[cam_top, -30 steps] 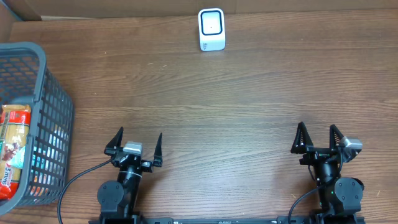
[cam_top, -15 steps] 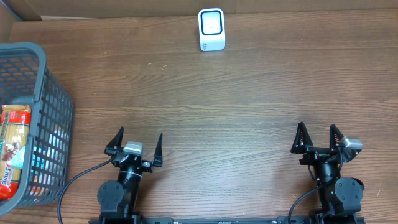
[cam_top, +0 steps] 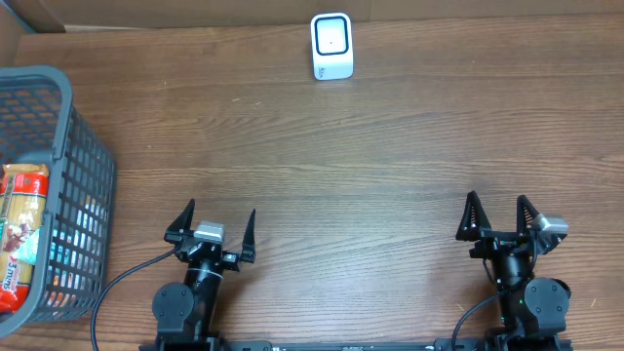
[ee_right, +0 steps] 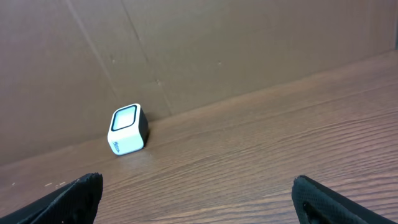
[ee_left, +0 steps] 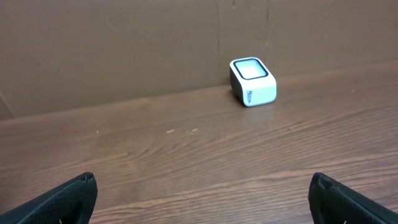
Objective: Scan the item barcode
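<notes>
Left gripper point(cam_top: 219, 208) and right gripper point(cam_top: 497, 198) are both spread wide, nothing held. Scanner point(cam_top: 331, 46) sits well ahead between the 2, and the basket point(cam_top: 60, 90) is off to the left one's left.

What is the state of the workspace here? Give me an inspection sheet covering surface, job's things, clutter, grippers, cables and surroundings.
Surface: brown wood-grain table, no spills seen, a few small pale marks.
Job's things: white barcode scanner standing at the far edge, near the middle; grey basket at the left edge with packaged items inside; no item taken out yet.
Clutter: nothing seen.
Grippers: left gripper and right gripper both open and empty, at the near edge, pointing toward the scanner.
Cables: black cable curving out from the left arm's base; another at the right arm's base.
Surroundings: cardboard wall behind the table.
</notes>
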You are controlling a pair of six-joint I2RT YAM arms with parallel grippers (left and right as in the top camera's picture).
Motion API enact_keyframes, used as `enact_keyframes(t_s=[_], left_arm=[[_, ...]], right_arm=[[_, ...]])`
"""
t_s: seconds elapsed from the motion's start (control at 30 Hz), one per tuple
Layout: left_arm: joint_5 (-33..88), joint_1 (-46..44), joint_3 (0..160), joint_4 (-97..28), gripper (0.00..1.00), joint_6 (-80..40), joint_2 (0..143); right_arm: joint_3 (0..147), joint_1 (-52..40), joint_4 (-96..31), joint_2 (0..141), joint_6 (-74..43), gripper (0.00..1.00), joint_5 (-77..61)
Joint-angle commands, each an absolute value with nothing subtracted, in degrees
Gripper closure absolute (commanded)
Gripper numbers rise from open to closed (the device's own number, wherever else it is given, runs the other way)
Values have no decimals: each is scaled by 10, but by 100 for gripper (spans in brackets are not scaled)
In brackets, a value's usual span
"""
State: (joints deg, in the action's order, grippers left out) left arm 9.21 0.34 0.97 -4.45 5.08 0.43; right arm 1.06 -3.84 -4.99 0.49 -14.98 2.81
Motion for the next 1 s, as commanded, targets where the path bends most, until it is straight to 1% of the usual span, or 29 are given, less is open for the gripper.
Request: enact_keyframes(t_s=[0.0,0.3,0.47,0.67,0.83,0.87,0.97], left_arm=[[101,0,45,-62,0,55,3],[101,0,114,-107,0,44,34],[117,0,182,-121,0,25,120],[136,0,309,-173,0,26,260],[147,0,489,-285,0,25,408],[144,0,583,-354,0,25,476],[139,0,755,-500,0,31,589]], right_arm=[[5,-41,-46,3,-148,0,27],[5,-41,-46,3,-148,0,27],[5,-41,-46,3,-148,0,27],[5,-41,-46,3,-148,0,27],[5,-41,-46,3,-148,0,27],[5,-41,-46,3,-148,0,27],[5,-41,-46,3,-148,0,27]])
